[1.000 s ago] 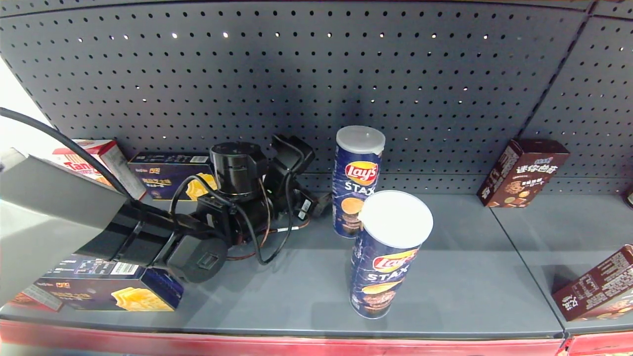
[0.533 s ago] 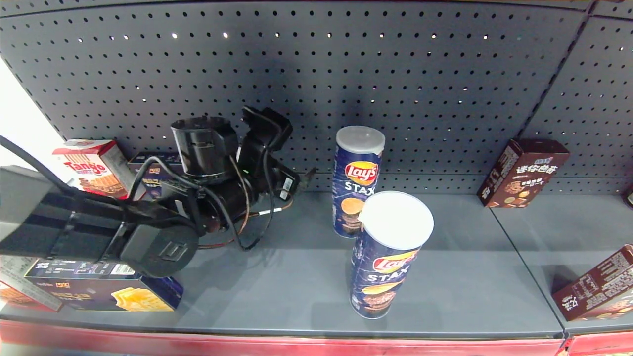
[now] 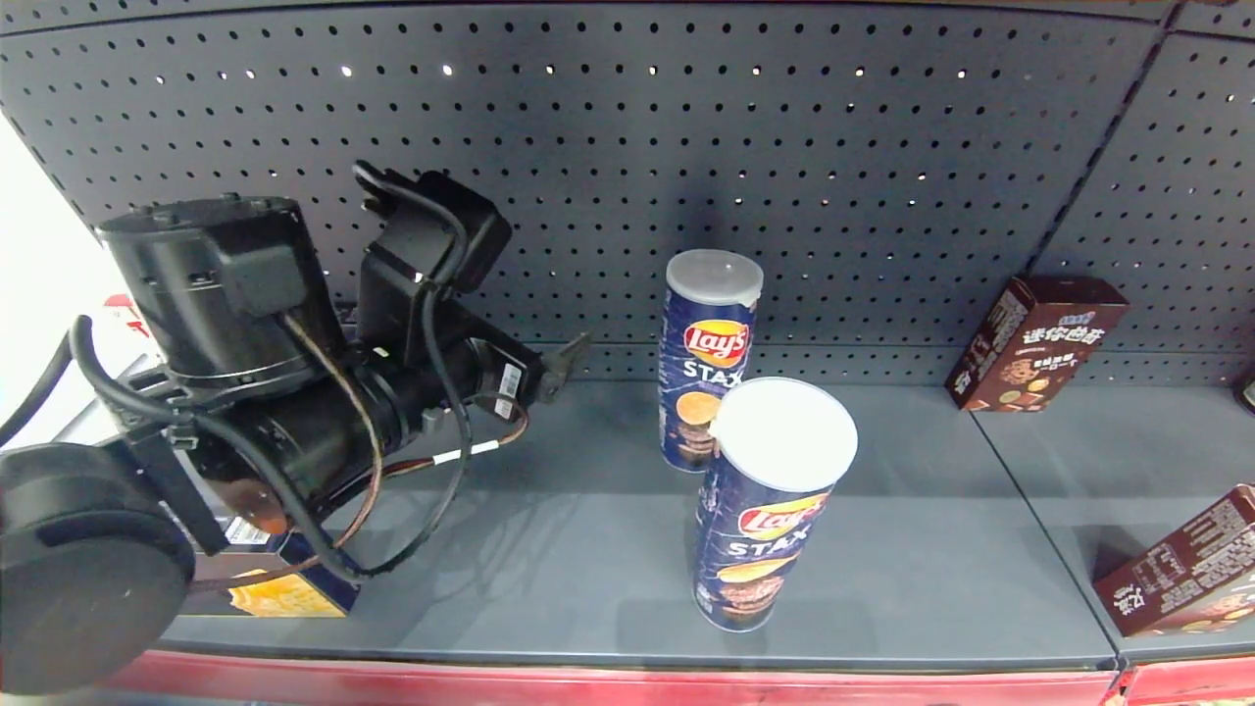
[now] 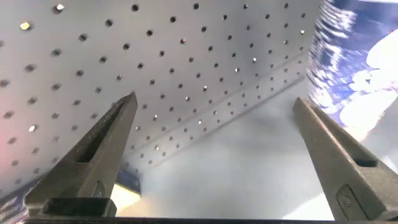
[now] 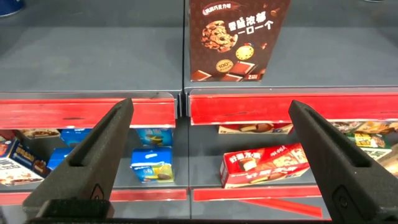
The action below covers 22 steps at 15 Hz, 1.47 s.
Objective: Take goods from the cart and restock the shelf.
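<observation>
Since both end effectors are empty, this entry lists the stock on the shelf (image 3: 608, 549) from front to back.

Front, robot's left: one blue cracker box (image 3: 279, 593), lying flat and partly covered by the left arm, and a red-and-white box hidden by the arm.

Front, centre: the near can (image 3: 775, 510) of chips, upright with its lid on.

Front, far right: the front brown box (image 3: 1181, 564), lying tilted.

Middle, left: the left end effector (image 4: 214, 102), fingers spread wide with nothing between them. It is held above the shelf floor and points toward the cans.

Behind the near can: the far can (image 3: 708, 363), upright, slightly to the left. Whether the two touch cannot be told.

Back, right: the rear brown box (image 3: 1039, 343), standing by the pegboard panel (image 3: 784, 147).

Back, left: another blue box and a red-and-white box, mostly hidden by the left arm.

Elsewhere: the right end effector (image 5: 211, 104), fingers wide and empty, faces a shelf front that carries a biscuit box (image 5: 239, 37). Whether that box is one of the two already counted cannot be told.

Governing relation: both cans lie to the right of the left end effector, with their long axes vertical. The far can is the closer to its fingertips, across bare shelf floor. The left arm is the nearer arm. In judgement, any grasp would close sideways across that vertical axis.

Count on this shelf: two cans, two brown boxes, two blue boxes, two red-and-white boxes.
</observation>
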{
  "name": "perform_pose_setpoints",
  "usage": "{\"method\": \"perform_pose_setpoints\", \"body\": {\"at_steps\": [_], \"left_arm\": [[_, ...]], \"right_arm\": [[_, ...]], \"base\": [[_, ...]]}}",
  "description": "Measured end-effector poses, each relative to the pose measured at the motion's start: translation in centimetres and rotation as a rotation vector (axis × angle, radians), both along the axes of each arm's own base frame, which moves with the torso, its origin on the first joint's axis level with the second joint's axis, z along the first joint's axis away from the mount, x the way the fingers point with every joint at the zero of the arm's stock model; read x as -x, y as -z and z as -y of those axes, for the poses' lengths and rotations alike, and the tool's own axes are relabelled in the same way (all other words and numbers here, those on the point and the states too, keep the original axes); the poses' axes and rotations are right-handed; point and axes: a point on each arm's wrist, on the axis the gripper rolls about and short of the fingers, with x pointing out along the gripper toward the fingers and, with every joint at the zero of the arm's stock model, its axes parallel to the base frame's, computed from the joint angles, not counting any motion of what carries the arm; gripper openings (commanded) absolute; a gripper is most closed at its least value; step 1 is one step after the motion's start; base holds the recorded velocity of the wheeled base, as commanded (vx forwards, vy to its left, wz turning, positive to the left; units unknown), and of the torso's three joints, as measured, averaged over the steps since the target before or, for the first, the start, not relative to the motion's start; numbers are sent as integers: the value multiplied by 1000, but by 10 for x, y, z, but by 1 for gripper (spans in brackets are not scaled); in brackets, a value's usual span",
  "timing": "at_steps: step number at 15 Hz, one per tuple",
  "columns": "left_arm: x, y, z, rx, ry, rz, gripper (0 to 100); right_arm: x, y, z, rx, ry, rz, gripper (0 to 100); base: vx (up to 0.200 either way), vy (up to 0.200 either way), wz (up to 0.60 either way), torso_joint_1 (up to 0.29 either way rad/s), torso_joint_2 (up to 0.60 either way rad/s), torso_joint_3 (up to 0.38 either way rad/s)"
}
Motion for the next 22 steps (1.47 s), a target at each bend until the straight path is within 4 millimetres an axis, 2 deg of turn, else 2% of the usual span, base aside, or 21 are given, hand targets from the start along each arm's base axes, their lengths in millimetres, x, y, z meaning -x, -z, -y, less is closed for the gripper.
{"method": "perform_pose_setpoints", "body": {"at_steps": [5, 6, 8, 10, 11, 13, 16, 19, 22], "left_arm": [[16, 0, -12, 56, -27, -1, 100], [17, -1, -13, 65, -27, -3, 100], [17, -4, -14, 95, -27, 19, 100], [18, -4, -14, 97, -24, 23, 100], [18, -3, -14, 96, -23, 21, 100], [20, 2, -14, 91, -20, 12, 100], [23, 10, -17, 81, -22, -1, 100], [25, 13, -19, 75, -26, -10, 100], [27, 14, -21, 74, -31, -11, 100]], "right_arm": [[1, -5, 0, 19, 10, 11, 100], [4, -16, 0, 11, 8, 34, 100], [6, -49, 0, -18, -14, 72, 100], [-7, -95, 0, -32, -79, 69, 100], [-17, -114, -1, -28, -111, 69, 100], [-51, -154, -4, -4, -195, 64, 100], [-111, -186, -20, 35, -331, 35, 100], [-166, -193, -52, 106, -472, -47, 100], [-203, -179, -90, 174, -602, -149, 100]], "base": [[0, 0, 0, 0, 0, 0], [0, 0, 0, 0, 0, 0], [0, 0, 0, 0, 0, 0], [0, 0, 0, 0, 0, 0], [0, 0, 0, 0, 0, 0], [0, 0, 0, 0, 0, 0], [0, 0, 0, 0, 0, 0], [0, 0, 0, 0, 0, 0], [0, 0, 0, 0, 0, 0]]}}
